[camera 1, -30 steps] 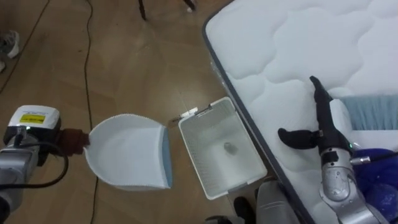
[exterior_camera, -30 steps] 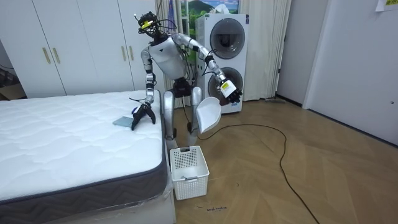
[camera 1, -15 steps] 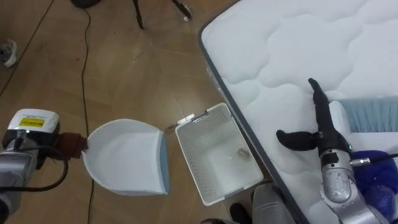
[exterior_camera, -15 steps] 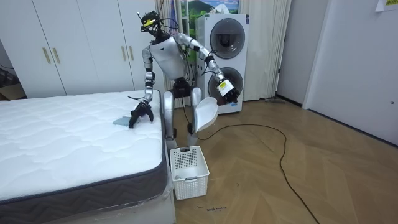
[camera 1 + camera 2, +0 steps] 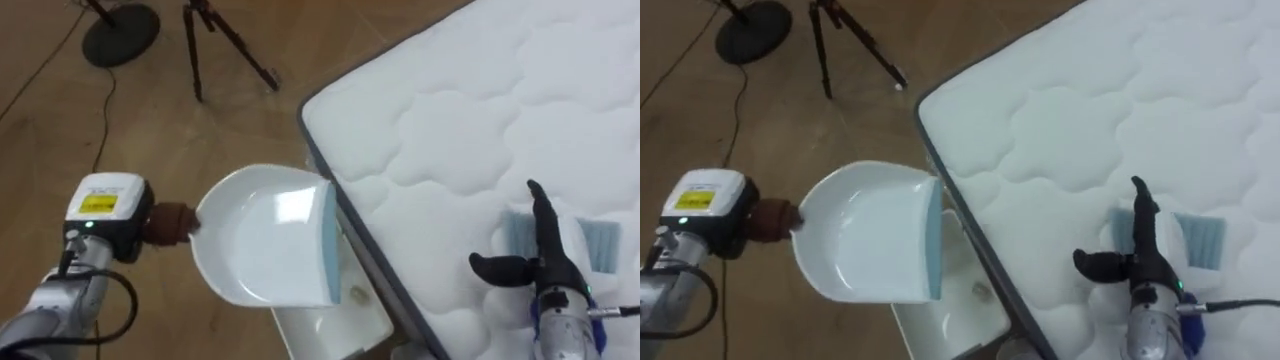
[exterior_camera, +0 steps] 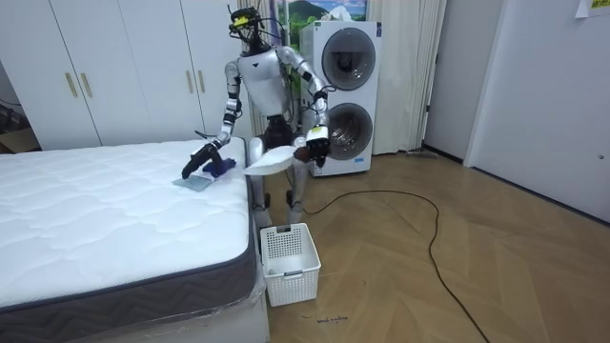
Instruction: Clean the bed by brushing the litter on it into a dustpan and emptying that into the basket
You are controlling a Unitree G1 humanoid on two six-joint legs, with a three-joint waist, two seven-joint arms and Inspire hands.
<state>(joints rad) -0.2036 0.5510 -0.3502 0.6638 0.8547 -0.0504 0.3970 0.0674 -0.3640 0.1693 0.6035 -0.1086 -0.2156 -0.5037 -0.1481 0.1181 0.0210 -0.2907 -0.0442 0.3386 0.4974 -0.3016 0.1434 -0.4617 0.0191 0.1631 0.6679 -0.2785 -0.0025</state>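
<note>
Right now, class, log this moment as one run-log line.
stance: at mattress corner | left hand: carries dustpan beside mattress edge, over basket | right hand: open, on brush atop mattress

Basket (image 5: 322, 336) partly hidden beneath dustpan (image 5: 258, 246), cut by edge.

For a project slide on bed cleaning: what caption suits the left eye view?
White dustpan held at the mattress edge over the white basket; right hand open over a light-blue brush.
</note>
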